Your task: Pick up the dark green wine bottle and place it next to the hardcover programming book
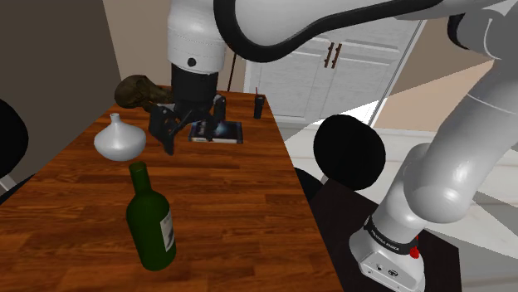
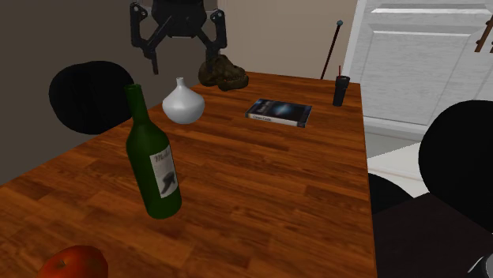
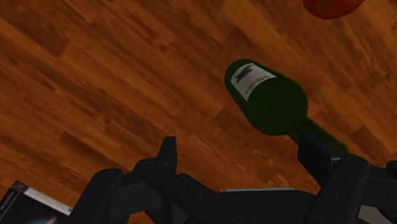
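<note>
A dark green wine bottle [image 1: 149, 220] with a white label stands upright near the front of the wooden table [image 1: 241, 199]. It shows too in the second exterior view [image 2: 154, 162] and the wrist view [image 3: 264, 98]. The dark-covered book [image 1: 217, 131] lies flat further back [image 2: 276, 112]. My black gripper [image 1: 195, 133] hangs open above the table beside the book, well apart from the bottle. In the second exterior view the gripper [image 2: 184, 59] hovers over the far edge. Its fingers [image 3: 167, 153] stand wide apart with nothing between them.
A white round vase [image 1: 119, 139] stands between bottle and book. A brown lump [image 1: 137, 90] sits at the back edge, and a small dark cup [image 2: 340, 89] at the far corner. A red fruit [image 2: 75, 263] lies at the near edge. Black chair shapes [image 1: 349, 153] flank the table.
</note>
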